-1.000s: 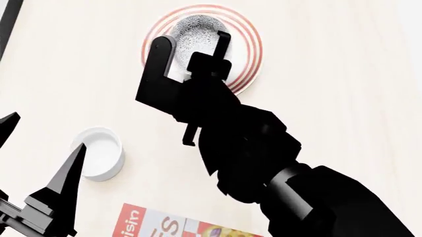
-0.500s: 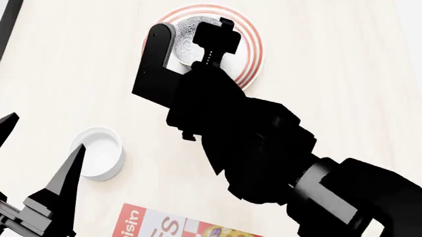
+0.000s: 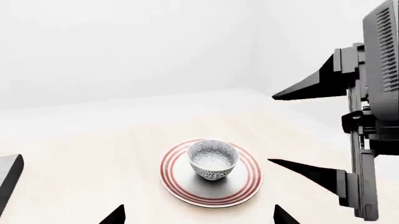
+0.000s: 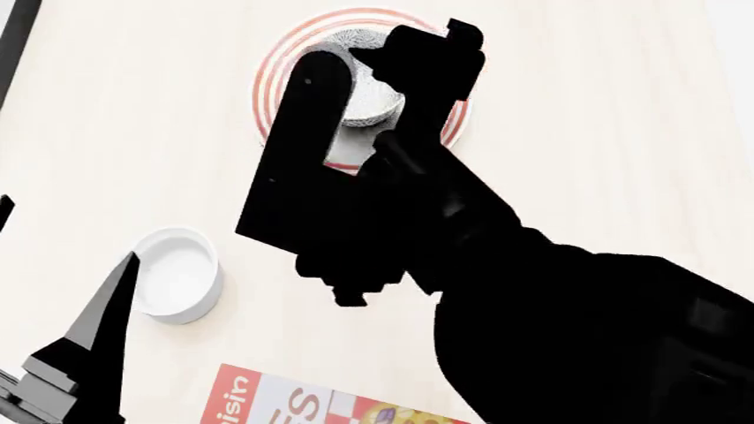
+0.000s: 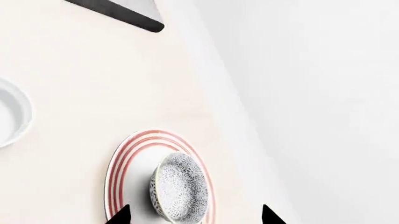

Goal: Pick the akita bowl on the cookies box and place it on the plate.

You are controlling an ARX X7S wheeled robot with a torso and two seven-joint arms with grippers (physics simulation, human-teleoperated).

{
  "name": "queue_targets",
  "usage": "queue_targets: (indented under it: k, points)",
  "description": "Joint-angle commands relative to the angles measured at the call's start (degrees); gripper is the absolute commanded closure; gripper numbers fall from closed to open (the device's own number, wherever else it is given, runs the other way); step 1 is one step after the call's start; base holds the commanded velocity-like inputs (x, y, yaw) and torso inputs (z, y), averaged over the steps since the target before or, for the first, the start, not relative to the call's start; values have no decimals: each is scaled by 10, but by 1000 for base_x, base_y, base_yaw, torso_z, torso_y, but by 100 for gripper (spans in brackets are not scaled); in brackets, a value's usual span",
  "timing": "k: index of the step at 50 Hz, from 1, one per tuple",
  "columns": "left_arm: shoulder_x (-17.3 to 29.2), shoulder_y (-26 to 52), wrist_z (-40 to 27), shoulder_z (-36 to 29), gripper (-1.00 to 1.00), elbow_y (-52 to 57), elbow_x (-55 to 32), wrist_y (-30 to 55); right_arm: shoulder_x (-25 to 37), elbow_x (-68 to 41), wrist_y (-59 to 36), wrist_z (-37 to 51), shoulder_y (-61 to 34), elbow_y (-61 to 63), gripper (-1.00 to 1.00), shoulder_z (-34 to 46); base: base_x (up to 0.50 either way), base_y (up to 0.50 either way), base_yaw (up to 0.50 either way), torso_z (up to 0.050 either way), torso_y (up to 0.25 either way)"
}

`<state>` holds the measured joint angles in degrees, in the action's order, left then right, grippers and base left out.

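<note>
Akita bowl (image 3: 213, 160) is seen sitting upright on the plate (image 3: 182, 186), pretty much dead centre, with the red rings showing all the way round it in the left wrist view. Nothing is touching it there. In the head view the plate (image 4: 274, 79) is found up at about 12 o'clock on the pale wooden table (image 4: 613, 132), and the bowl (image 4: 367, 104) is mostly hidden behind the black right gripper (image 4: 389, 75), which is held above it. Its jaws are spread apart: in the right wrist view just the two dark fingertips (image 5: 119, 215) can be made out, one either side of the bowl (image 5: 179, 193), neither in contact with it.

A plain white cup (image 4: 175, 274) is placed around 9 o'clock from the middle of the head view, well apart from the plate. The cookies box (image 4: 295, 402) is cropped at roughly 6 o'clock, with nothing on the part that's visible.

The left gripper (image 4: 71, 353) is parked down at 8 o'clock, jaws open, holding nothing.
</note>
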<state>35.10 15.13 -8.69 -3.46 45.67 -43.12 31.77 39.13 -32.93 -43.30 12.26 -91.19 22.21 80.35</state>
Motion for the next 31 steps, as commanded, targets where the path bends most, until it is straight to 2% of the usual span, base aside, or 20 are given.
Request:
queue_targets:
  k: [1,3,6,12,16,18,28,31]
  points:
    - [-3,-22,-33,39,-100,37,-6,-19,141,-40,-16,116,21,256,-100,-54,0,0,0,0,0]
    - [-7,-33,-41,50,-100,45,0,-31,162,-51,3,157,43,277,-100,-71,0,0,0,0,0]
    - [-21,-62,-45,69,-100,58,27,-70,198,7,49,232,98,308,-100,-60,0,0,0,0,0]
    - [-58,-88,-90,120,-100,88,76,-131,291,34,203,391,196,357,-100,-84,0,0,0,0,0]
    - [-115,-118,-113,140,-100,99,184,-229,357,89,320,494,253,377,-100,-69,0,0,0,0,0]
    - [-140,-133,-116,152,-100,96,206,-277,379,132,368,545,280,376,-100,-49,0,0,0,0,0]
    - [-189,-169,-134,233,-100,89,192,-392,462,272,522,695,351,378,-100,10,0,0,0,0,0]
    - [-214,-173,-132,249,-100,82,221,-445,494,340,551,751,367,378,-100,22,0,0,0,0,0]
